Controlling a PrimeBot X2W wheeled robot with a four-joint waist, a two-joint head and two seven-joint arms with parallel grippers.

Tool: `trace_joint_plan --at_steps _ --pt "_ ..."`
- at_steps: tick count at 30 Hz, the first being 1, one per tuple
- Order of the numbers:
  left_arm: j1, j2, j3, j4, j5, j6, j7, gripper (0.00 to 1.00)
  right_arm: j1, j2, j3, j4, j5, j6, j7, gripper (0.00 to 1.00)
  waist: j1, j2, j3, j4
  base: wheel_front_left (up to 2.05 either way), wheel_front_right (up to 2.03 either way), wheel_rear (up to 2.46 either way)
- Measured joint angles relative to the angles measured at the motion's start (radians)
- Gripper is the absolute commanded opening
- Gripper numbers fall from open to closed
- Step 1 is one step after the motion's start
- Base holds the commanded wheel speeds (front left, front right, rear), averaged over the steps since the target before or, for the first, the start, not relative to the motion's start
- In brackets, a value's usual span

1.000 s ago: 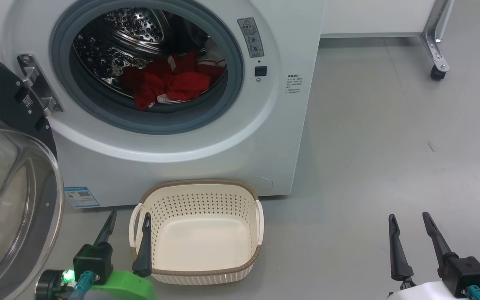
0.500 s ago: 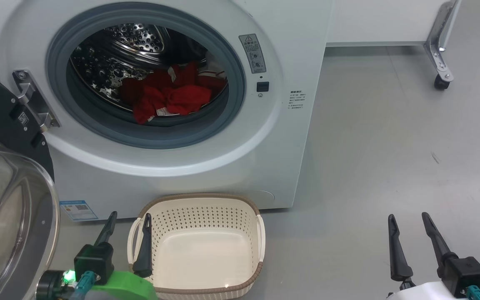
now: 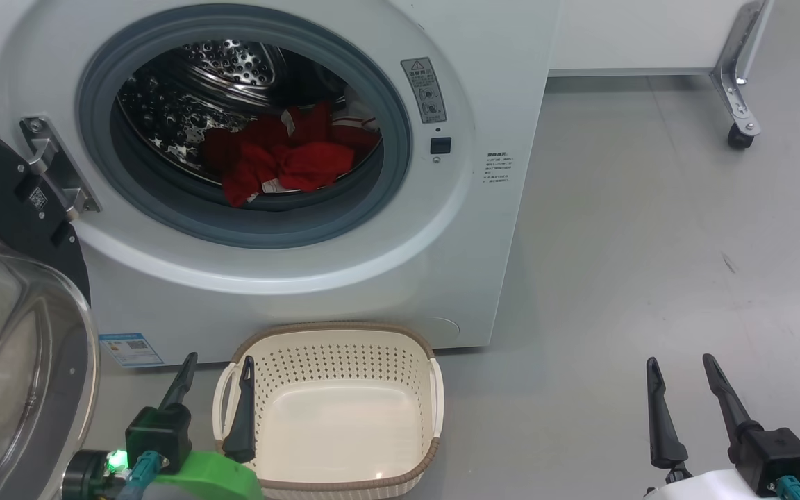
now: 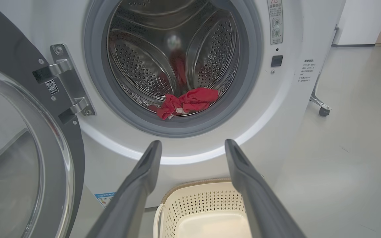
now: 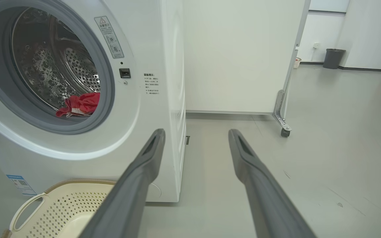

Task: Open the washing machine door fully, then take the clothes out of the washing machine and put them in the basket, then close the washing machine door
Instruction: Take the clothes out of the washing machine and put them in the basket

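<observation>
At the far left of the head view, the washing machine door point(image 3: 4, 298) stands swung open on its metal hinge point(image 3: 53, 163). Its black ring and bulging glass bowl are turned toward the camera.

Low down and just right of the door is the left gripper point(image 3: 219, 358). Its fingers are apart with nothing between them. The right finger overlaps the left handle of the basket point(image 3: 334, 328) in this view; I cannot tell if they touch. From the left wrist, the fingers point at the machine's front below the drum mouth.

Centre: the washing machine point(image 3: 344, 278) is white, with a grey seal and a blue label point(image 3: 130, 348) at its lower left corner. The clothes point(image 3: 282, 156), red with white trim, lie bunched on the drum's bottom, close behind the seal.

The basket sits on the floor point(image 3: 615, 243) just in front of the machine, below the drum mouth. It holds no garment.

Lower right: the right gripper point(image 3: 680, 360) has its fingers spread and holds nothing. It is over bare floor, well apart from the basket and machine.

Upper right: a metal leg with a caster point(image 3: 740, 135) stands on the floor.
</observation>
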Motion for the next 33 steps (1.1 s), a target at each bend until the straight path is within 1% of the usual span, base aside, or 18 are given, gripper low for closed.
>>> trace_joint_plan --at_steps 10,13,19,21,27,28,33 --pt "0.000 -0.001 -0.014 -0.003 -0.003 0.000 0.009 1.00 0.000 0.000 0.001 -0.009 0.000 0.001 0.000 1.00 0.0000 0.0000 0.025 -0.001 0.00 0.00 0.00" --pt "-0.003 -0.002 -0.021 0.010 -0.012 -0.003 0.014 1.00 -0.001 0.000 0.004 -0.016 0.000 0.009 0.000 1.00 0.0000 0.0000 0.042 -0.003 0.00 0.00 0.00" --pt "-0.027 -0.005 -0.059 0.070 -0.040 -0.029 0.075 1.00 -0.011 -0.002 0.014 -0.036 -0.001 0.014 0.000 1.00 0.0000 0.0000 0.090 -0.015 0.00 0.00 0.00" --pt "-0.054 -0.006 -0.064 0.091 -0.050 -0.032 0.098 1.00 -0.022 -0.003 0.014 -0.045 -0.002 0.019 0.000 1.00 0.0000 0.0000 0.111 -0.020 0.00 0.00 0.00" --pt "-0.170 -0.009 -0.063 0.155 -0.098 -0.054 0.147 1.00 -0.048 -0.004 0.017 -0.059 -0.002 0.019 0.000 1.00 0.0000 0.0000 0.184 -0.042 0.00 0.00 0.00" --pt "-0.215 -0.010 -0.058 0.176 -0.115 -0.064 0.171 1.00 -0.060 -0.004 0.022 -0.061 -0.002 0.028 0.000 1.00 0.0000 0.0000 0.211 -0.050 0.00 0.00 0.00" --pt "-0.351 -0.011 -0.035 0.208 -0.136 -0.081 0.229 1.00 -0.102 -0.004 0.035 -0.072 -0.001 0.036 0.000 1.00 0.0000 0.0000 0.278 -0.071 0.00 0.00 0.00"
